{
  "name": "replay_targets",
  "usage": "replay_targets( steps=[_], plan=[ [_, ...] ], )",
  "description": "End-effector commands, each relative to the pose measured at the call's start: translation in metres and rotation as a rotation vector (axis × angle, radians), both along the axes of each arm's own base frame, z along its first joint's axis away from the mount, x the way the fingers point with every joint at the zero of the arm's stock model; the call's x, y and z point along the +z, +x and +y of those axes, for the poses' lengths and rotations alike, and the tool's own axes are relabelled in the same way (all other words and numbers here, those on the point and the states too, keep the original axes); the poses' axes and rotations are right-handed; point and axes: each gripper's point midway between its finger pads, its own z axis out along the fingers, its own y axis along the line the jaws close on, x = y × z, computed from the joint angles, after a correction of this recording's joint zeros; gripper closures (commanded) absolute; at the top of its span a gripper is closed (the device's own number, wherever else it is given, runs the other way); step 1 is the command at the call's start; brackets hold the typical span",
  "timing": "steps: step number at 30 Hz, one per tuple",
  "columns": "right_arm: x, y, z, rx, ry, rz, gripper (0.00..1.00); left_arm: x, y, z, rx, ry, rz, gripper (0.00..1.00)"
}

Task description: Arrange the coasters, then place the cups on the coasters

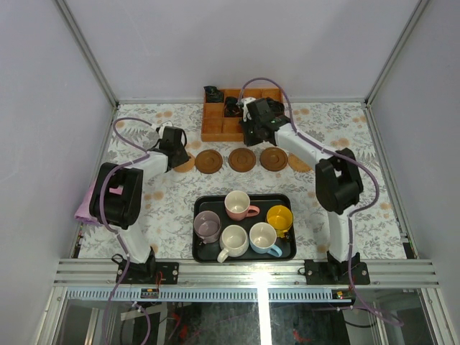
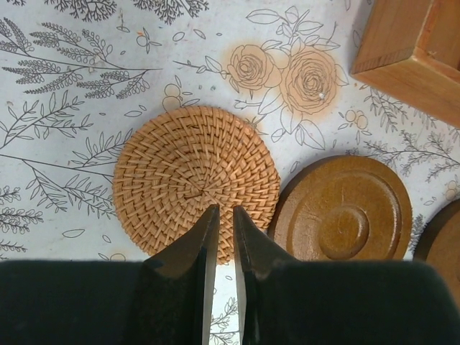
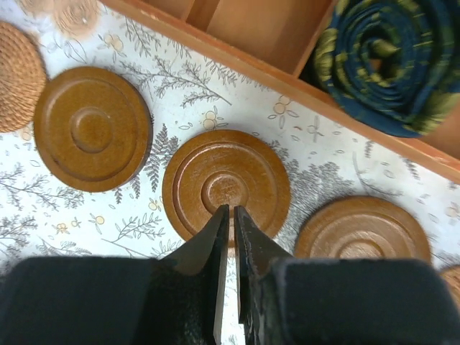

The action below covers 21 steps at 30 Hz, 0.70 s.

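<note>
Five coasters lie in a row on the flowered cloth: a woven coaster (image 1: 188, 164) (image 2: 195, 180) at the left, three dark brown ones (image 1: 209, 161) (image 1: 242, 159) (image 1: 274, 159), and a woven one (image 1: 299, 164) partly under the right arm. My left gripper (image 1: 177, 154) (image 2: 225, 210) hovers shut over the near edge of the left woven coaster, holding nothing. My right gripper (image 1: 249, 139) (image 3: 231, 210) is shut and empty above the middle brown coaster (image 3: 226, 183). The pink (image 1: 238, 205), yellow (image 1: 279, 216), mauve (image 1: 207, 226), white (image 1: 233, 241) and blue (image 1: 263, 238) cups stand on the black tray (image 1: 244, 197).
An orange wooden compartment box (image 1: 215, 123) (image 2: 413, 43) sits just behind the coaster row, with a dark rolled bundle (image 3: 381, 65) in it. A pink cloth (image 1: 85, 205) lies at the left table edge. Walls enclose the table on three sides.
</note>
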Motion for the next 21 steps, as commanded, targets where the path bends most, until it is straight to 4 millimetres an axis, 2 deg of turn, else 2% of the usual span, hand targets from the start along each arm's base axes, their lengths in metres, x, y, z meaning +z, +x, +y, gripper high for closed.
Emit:
replay_targets(
  steps=[1, 2, 8, 12, 16, 21],
  plan=[
    [0.055, 0.012, -0.029, -0.085, 0.014, -0.144, 0.86, 0.001, 0.013, 0.01, 0.022, 0.024, -0.028, 0.87],
    [0.061, 0.014, -0.037, -0.11, 0.021, -0.155, 0.87, -0.001, 0.014, 0.01, 0.023, 0.021, -0.024, 0.87],
    [0.047, 0.013, -0.109, -0.285, 0.037, -0.111, 0.88, -0.01, 0.017, 0.019, 0.05, 0.001, -0.011, 0.88],
    [0.031, 0.008, -0.145, -0.358, 0.007, -0.071, 0.88, -0.018, 0.017, 0.024, 0.064, -0.011, 0.006, 0.88],
    [0.018, 0.004, -0.168, -0.404, -0.058, -0.051, 0.88, -0.023, 0.017, 0.033, 0.084, 0.0, 0.024, 0.88],
    [0.002, 0.003, -0.182, -0.443, -0.093, -0.021, 0.89, -0.021, 0.017, 0.038, 0.091, 0.004, 0.029, 0.88]
  ],
)
